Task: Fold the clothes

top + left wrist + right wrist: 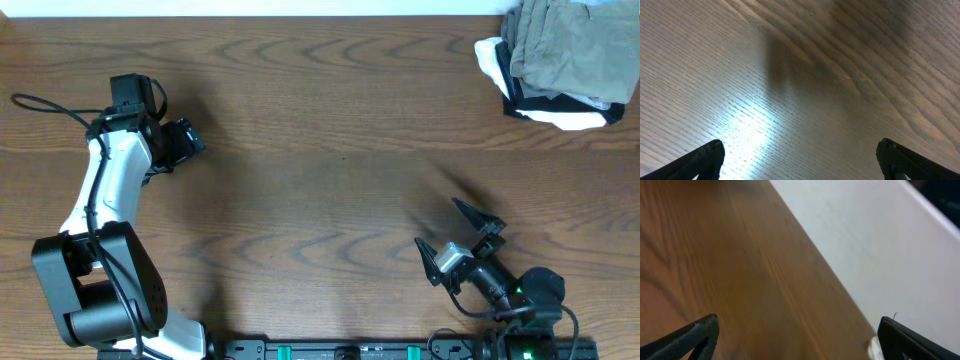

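Observation:
The khaki-green shorts (560, 45) lie bunched on top of a pile at the far right corner of the table; neither wrist view shows them. My left gripper (185, 140) is open and empty over the far left of the table; its wrist view (800, 150) shows only bare wood between the fingers. My right gripper (440, 225) is open and empty near the front right, well short of the pile. Its wrist view (797, 325) shows wood and the table's far edge.
White and black folded garments (545, 105) lie under the shorts in the pile. A white surface (875, 245) runs beyond the table's far edge. A cable (50, 102) loops by the left arm. The arm bases stand along the front edge.

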### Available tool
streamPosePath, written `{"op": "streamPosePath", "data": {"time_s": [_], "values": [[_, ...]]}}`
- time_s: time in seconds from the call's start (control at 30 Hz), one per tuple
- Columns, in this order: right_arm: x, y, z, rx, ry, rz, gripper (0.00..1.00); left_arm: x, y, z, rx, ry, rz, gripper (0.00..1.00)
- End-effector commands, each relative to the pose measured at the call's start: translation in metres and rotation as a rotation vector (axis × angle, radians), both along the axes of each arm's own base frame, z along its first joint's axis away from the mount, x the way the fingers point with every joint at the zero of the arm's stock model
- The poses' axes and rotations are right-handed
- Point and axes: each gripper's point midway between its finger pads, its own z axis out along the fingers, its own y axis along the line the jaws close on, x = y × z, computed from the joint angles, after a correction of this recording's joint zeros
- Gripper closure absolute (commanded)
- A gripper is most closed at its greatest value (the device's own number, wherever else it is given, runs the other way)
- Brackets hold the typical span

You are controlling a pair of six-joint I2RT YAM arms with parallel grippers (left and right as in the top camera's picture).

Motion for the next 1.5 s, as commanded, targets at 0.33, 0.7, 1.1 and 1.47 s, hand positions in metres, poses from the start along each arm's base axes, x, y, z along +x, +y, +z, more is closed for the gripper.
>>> {"op": "streamPosePath", "data": {"time_s": [0.33, 0.7, 1.1, 1.47], "values": [[-0.011, 0.01, 0.023, 0.138, -0.017, 0.05, 0.01, 0.001, -0.001, 0.003, 0.007, -0.005, -0.007, 0.02], [0.027, -0.071, 0.027, 0.683, 0.173, -0.501, 0.01, 0.001, -0.001, 0.003, 0.007, -0.005, -0.007, 0.02], [0.028, -0.079, 0.013, 0.556, 0.165, -0.562, 0.01, 0.001, -0.001, 0.003, 0.007, -0.006, -0.007, 0.02], [0.029, -0.078, 0.01, 0.552, 0.178, -0.561, 0.01, 0.001, -0.001, 0.003, 0.007, -0.005, -0.007, 0.02]]}}
